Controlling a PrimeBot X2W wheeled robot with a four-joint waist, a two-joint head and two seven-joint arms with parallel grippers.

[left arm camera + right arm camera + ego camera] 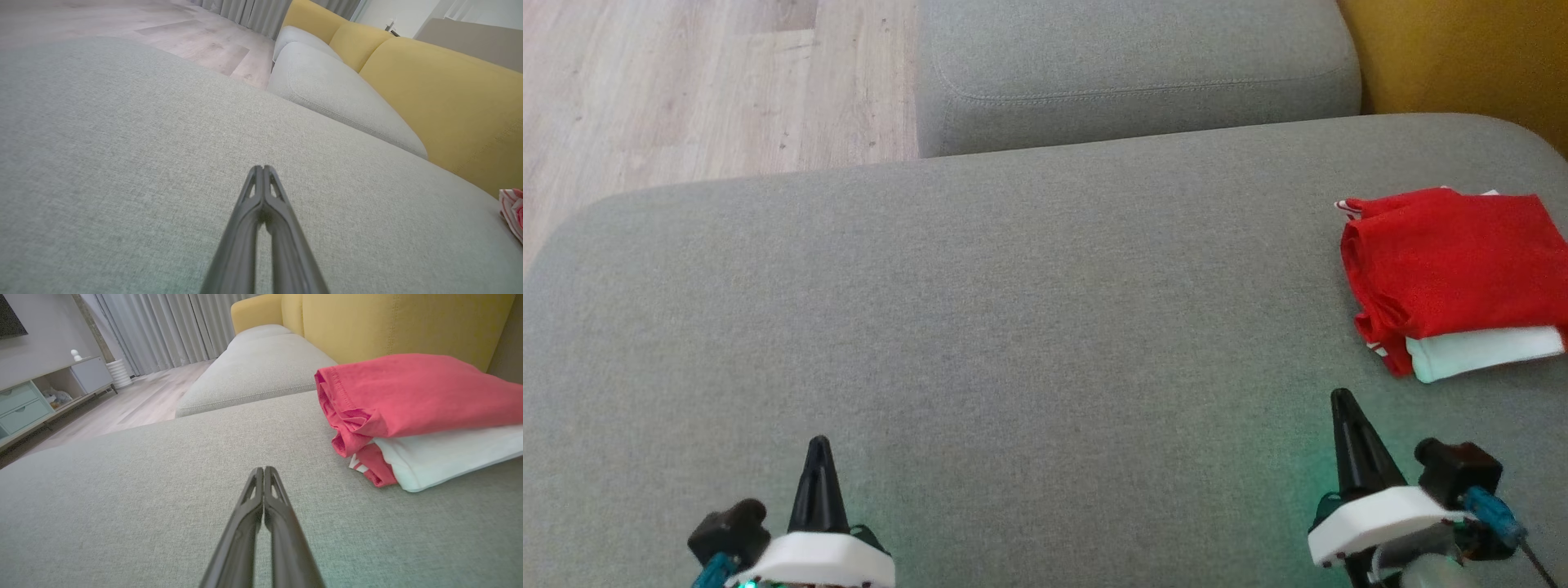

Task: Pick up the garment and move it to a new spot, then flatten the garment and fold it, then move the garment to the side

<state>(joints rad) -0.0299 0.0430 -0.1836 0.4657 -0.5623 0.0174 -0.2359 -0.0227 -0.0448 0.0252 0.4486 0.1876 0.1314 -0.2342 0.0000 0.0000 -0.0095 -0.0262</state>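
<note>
The garment is red with a white part and lies folded at the right side of the grey cushion. The right wrist view has the garment to the right and ahead of my fingers. A small edge of the garment peeks in at the right border of the left wrist view. My right gripper hovers near the front right, shut and empty, a short way in front of the garment. At the front left my left gripper is shut and empty too, far from the garment.
A second grey cushion lies beyond the first. A yellow backrest runs along the right. Wooden floor lies past the cushion's far left edge. A low cabinet and curtains stand across the room.
</note>
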